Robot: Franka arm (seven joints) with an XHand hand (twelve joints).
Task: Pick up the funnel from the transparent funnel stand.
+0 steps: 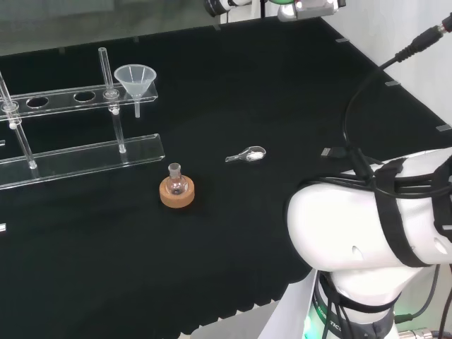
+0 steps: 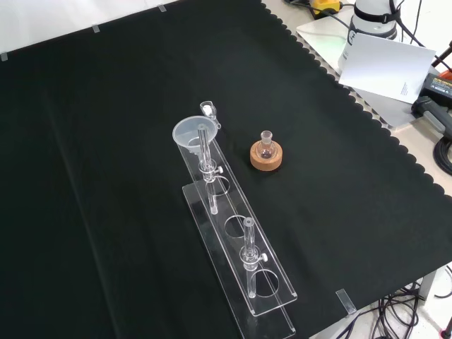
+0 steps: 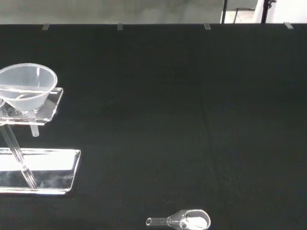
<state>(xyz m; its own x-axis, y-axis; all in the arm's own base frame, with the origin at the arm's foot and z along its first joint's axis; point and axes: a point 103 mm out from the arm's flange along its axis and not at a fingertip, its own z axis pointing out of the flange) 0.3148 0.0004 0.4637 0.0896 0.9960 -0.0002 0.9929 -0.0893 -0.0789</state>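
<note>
I see the funnel [image 1: 135, 78] seated in the end hole of the transparent funnel stand [image 1: 78, 96]; the hand's state I cannot tell. Front view reveals the stand's posts.

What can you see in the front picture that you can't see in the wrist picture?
The front view alone takes in a little flask on its cork ring, the stand's whole length with its row of holes, and papers and cables beyond the cloth's scalloped edge. The wrist view alone looks across the cloth to its far edge and the room behind. Both show the funnel sitting in the end hole of the stand, and the small clear scoop lying on the cloth.
</note>
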